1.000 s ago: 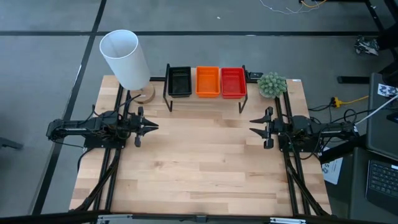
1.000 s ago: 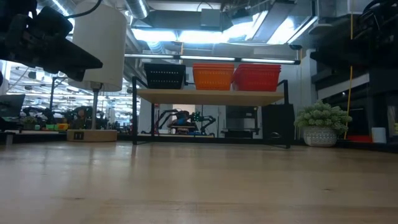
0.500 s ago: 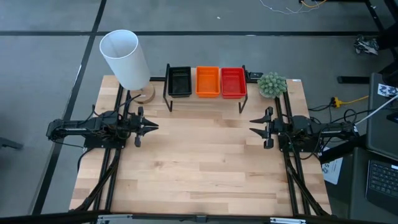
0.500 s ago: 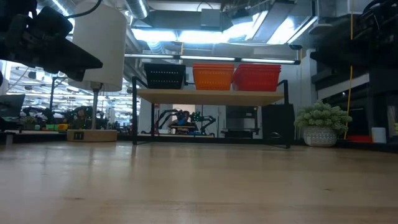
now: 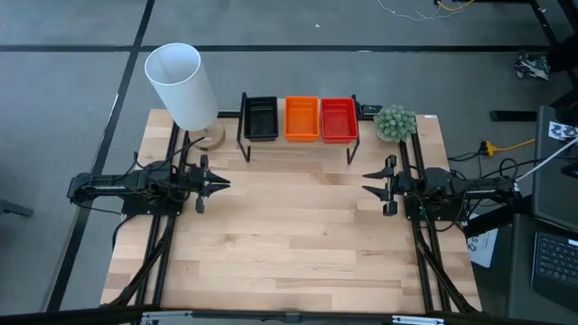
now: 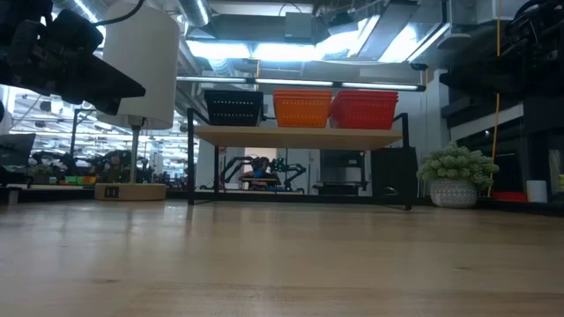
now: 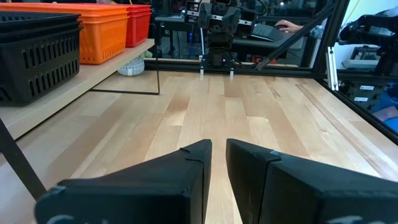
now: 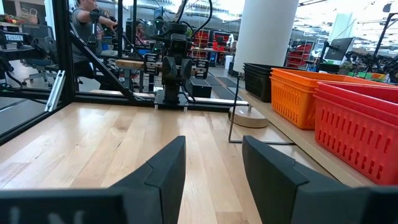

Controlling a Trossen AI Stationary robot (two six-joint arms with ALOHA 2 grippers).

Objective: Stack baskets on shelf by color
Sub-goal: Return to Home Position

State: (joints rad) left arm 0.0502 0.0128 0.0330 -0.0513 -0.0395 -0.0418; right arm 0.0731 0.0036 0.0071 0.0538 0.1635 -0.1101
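The baskets sit in three stacks side by side on the shelf (image 5: 298, 145) at the table's far edge: black (image 5: 262, 118) on the left, orange (image 5: 302, 119) in the middle, red (image 5: 339, 120) on the right. In the low view they rest by their bottoms on the plank (image 6: 300, 135): black (image 6: 233, 108), orange (image 6: 302, 108), red (image 6: 363, 109). My left gripper (image 5: 224, 183) hovers at the table's left side, shut, its fingertips nearly meeting (image 7: 219, 155). My right gripper (image 5: 366, 185) hovers at the right side, open (image 8: 213, 155). Both point toward the table's middle and hold nothing.
A white cylindrical lamp (image 5: 181, 86) on a round wooden base stands left of the shelf. A small green potted plant (image 5: 396, 122) stands at its right. Bare wooden tabletop (image 5: 289, 235) stretches between the arms and toward the near edge. A person (image 8: 84, 25) shows beyond the table.
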